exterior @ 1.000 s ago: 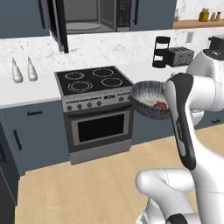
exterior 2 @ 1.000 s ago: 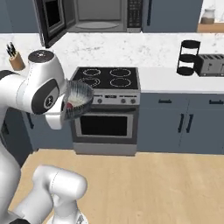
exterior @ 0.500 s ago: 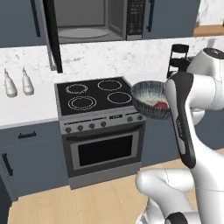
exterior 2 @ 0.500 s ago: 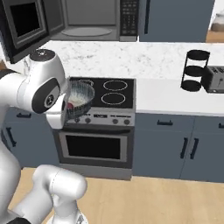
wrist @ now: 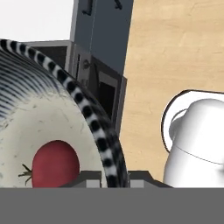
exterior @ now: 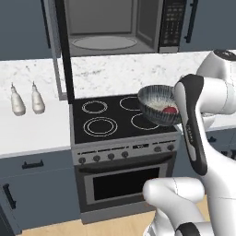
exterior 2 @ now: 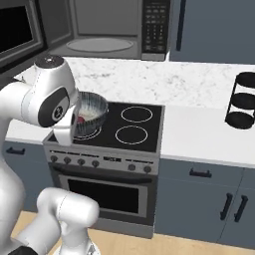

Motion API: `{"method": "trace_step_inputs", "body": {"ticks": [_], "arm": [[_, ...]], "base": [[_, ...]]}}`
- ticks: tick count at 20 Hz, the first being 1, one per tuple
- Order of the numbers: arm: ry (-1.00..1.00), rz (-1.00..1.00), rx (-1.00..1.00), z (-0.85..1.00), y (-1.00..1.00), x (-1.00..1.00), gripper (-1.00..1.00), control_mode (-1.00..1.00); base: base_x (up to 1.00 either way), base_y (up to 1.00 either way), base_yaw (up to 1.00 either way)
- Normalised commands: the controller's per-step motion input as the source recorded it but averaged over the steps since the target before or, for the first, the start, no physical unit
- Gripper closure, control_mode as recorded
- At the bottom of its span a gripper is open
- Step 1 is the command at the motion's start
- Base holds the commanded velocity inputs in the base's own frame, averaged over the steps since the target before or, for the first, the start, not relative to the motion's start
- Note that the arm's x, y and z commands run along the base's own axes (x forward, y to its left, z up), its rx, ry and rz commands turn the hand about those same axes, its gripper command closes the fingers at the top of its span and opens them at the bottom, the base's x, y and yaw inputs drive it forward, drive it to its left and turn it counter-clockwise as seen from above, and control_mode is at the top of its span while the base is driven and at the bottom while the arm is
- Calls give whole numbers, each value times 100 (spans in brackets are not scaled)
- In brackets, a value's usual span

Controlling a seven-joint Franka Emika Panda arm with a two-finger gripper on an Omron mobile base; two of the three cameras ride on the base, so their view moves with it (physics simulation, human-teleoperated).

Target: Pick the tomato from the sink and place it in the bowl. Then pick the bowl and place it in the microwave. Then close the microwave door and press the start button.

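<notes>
I'm carrying the bowl, tomato inside, up toward the open microwave.

The tomato (wrist: 54,162) is sitting low in the bowl (exterior: 159,104), which is hanging mid-frame over the stove (exterior: 120,120) in the left base view, the claw (wrist: 111,175) clamped on its rim. The microwave (exterior: 115,25) is gaping at the top of the frame, its door (exterior: 63,50) swung out at upper left. I'm worrying that, pinched by one edge, the bowl is liable to tip or clip the cavity's lower lip and spill the tomato.
</notes>
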Motion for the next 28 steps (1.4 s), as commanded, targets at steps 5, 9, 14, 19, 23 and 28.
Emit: {"method": "trace_step_inputs", "body": {"ticks": [5, 9, 14, 19, 23, 28], "arm": [[0, 0, 0, 0, 0, 0, 100, 100], [0, 0, 0, 0, 0, 0, 100, 100], [0, 0, 0, 0, 0, 0, 100, 100], [0, 0, 0, 0, 0, 0, 100, 100], [0, 0, 0, 0, 0, 0, 100, 100], [-13, 0, -1, 56, 11, 13, 100, -100]], "base": [[58, 0, 5], [68, 3, 4], [32, 0, 9], [13, 9, 16], [7, 9, 9], [4, 3, 0]]}}
